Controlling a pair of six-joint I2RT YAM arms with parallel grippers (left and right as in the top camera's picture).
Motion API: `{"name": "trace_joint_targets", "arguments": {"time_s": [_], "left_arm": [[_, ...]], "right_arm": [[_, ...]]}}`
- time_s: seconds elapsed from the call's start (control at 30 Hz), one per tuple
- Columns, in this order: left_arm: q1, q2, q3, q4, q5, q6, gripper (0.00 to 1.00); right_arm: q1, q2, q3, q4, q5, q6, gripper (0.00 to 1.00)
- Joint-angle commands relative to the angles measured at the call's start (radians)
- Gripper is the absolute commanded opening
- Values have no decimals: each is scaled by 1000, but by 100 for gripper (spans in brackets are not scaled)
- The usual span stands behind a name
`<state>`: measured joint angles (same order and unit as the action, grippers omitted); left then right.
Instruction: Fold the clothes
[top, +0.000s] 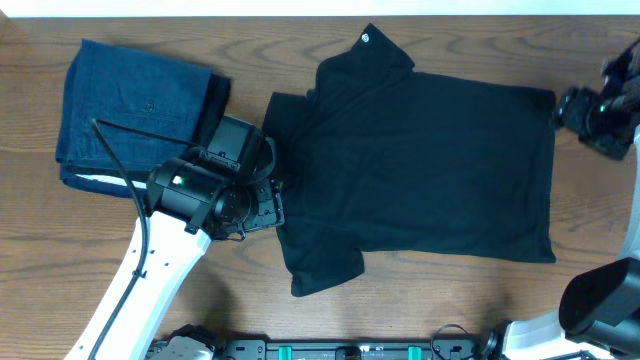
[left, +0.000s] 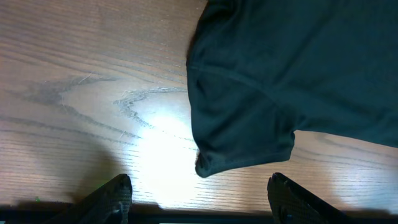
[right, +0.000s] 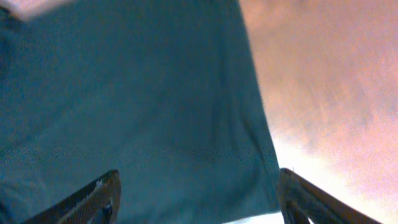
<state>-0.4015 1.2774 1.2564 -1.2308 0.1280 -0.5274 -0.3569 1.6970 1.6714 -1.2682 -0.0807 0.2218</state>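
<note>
The black shirt (top: 430, 170) lies spread flat on the table, one sleeve with a small white mark (top: 365, 40) at the far side, one sleeve toward the front (top: 320, 265). My left gripper (top: 265, 200) is open and empty at the shirt's left edge. In the left wrist view a sleeve (left: 249, 118) lies just ahead of the open jaws (left: 199, 194), not between them. My right gripper (top: 572, 108) is open beside the shirt's right edge. In the right wrist view the fabric (right: 137, 106) and its corner lie between the spread jaws (right: 196, 198).
A folded dark-blue denim-like garment (top: 130, 105) with a white edge lies at the far left, close behind my left arm. The wooden table (top: 420, 300) shows in front of the shirt. A black cable (top: 125, 165) runs over the denim.
</note>
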Motion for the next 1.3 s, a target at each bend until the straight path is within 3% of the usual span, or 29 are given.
{"name": "trace_joint_targets", "arguments": {"time_s": [0.0,0.13,0.33,0.67,0.73,0.87,0.9,1.07,1.27], "left_arm": [[-3,4,-5,-4,-1,2,72],[-3,4,-5,-4,-1,2,72],[-3,4,-5,-4,-1,2,72],[-3,4,-5,-3,-2,2,73],[-3,4,-5,-3,-2,2,73],[-3,4,-5,-3,-2,3,73],[-3,4,-5,-3,-2,3,73],[-3,4,-5,-3,-10,3,73],[-3,4,-5,-4,-10,2,73]], "right_arm": [[-23,3,2,-98,143,184,79],[-23,-5,-30,-201,216,238,78],[-23,-52,-168,-170,192,245,73],[-39,-168,-572,117,130,283,63],[-40,-165,-630,179,135,283,54],[-59,-161,-749,317,136,295,19],[-68,-161,-767,338,136,295,20],[-127,-161,-792,339,125,290,43],[-153,-161,-816,360,125,306,51]]}}
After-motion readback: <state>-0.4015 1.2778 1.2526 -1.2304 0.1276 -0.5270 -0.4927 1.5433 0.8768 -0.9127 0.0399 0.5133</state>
